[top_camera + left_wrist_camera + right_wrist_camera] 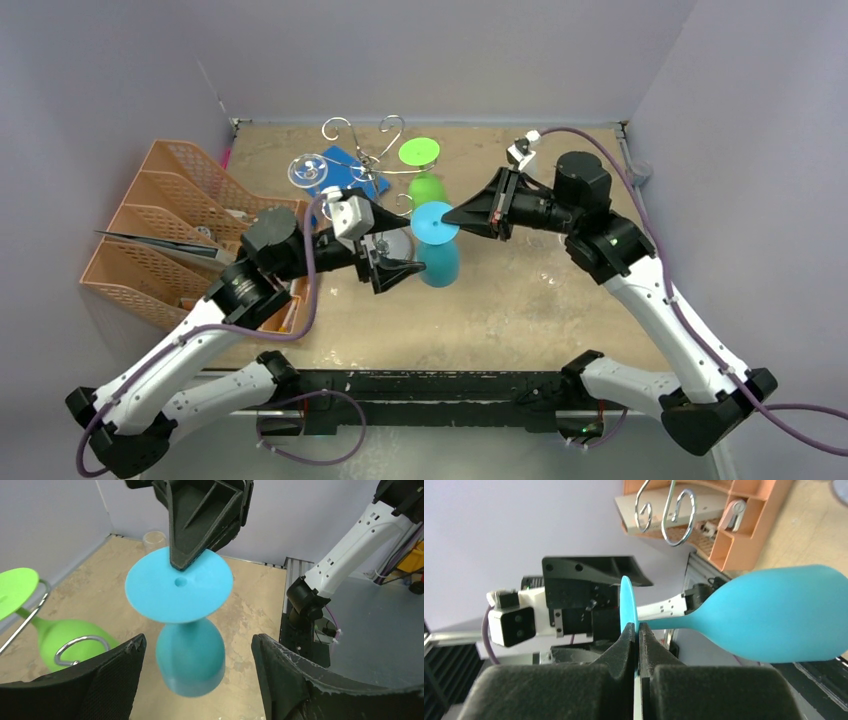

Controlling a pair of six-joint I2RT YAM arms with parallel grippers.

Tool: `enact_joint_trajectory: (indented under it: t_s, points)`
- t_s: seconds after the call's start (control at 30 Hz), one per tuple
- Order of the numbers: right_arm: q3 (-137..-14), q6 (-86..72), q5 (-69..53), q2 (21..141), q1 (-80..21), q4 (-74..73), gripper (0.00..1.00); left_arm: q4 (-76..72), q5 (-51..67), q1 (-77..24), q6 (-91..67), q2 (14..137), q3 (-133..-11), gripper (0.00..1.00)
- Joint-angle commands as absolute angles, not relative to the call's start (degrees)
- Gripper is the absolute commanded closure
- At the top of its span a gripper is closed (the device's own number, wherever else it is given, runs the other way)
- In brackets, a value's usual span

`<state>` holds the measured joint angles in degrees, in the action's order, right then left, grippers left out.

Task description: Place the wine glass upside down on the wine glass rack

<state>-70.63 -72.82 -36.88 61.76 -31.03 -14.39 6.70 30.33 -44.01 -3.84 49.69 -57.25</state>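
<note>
right gripper (447, 215): clamped on the rim of the blue glass's foot; jaws nearly together, only the thin disc between them
left gripper (413, 266): wide, fingers either side of the bowl, not touching it
blue glass (440, 262): in the air over the table (520, 300), just in front of the rack, not on it
rack (367, 160): far middle of table; green glass (427, 187) hangs on it
top view only: both arms meeting at the blue glass, orange organizer (160, 220) at left, clear glass (307, 168) by the rack
left wrist only: foot up, bowl (190, 660) down between the two open fingers (120, 675) with a gap each side; green glass (65, 635) stem in a wire hook
right wrist only: foot seen edge-on, pinched between the fingertips (626, 640); bowl (774, 612) off to the right; rack scrolls (674, 515) above
left gripper, right wrist view: behind the foot, opening can't be told
</note>
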Motion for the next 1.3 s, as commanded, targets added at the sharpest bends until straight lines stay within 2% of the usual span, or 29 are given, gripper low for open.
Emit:
enact_joint_trajectory:
  t_s: [0.0,0.23,0.7,1.07,1.17,1.27]
  points:
    - [-77.5,-66.88,-28.21,59.62,-31.09,-23.24,1.0,9.71,24.14,-44.11,-5.9,45.39,-57.4,0.24]
    - [-83.64,-57.58,-11.87,59.69,-31.11,-32.76,1.0,12.01,14.53,-44.09,-9.66,41.64,-61.09,0.24]
    - [-96.42,-44.7,3.09,73.62,-31.03,-25.41,1.0,18.1,0.18,-44.07,-14.43,38.6,-65.04,0.24]
    - [-110.73,-38.58,1.16,91.89,-31.05,-15.32,1.0,23.24,-16.88,-44.05,-12.96,34.7,-65.92,0.25]
    - [-114.94,-40.08,-2.21,97.08,-31.11,-14.01,1.0,22.9,-17.63,-44.11,-11.49,33.04,-65.58,0.25]
    - [-120.29,-42.73,-6.43,102.35,-31.11,-15.58,1.0,23.25,-12.9,-44.06,-7.65,31.98,-66.22,0.25]
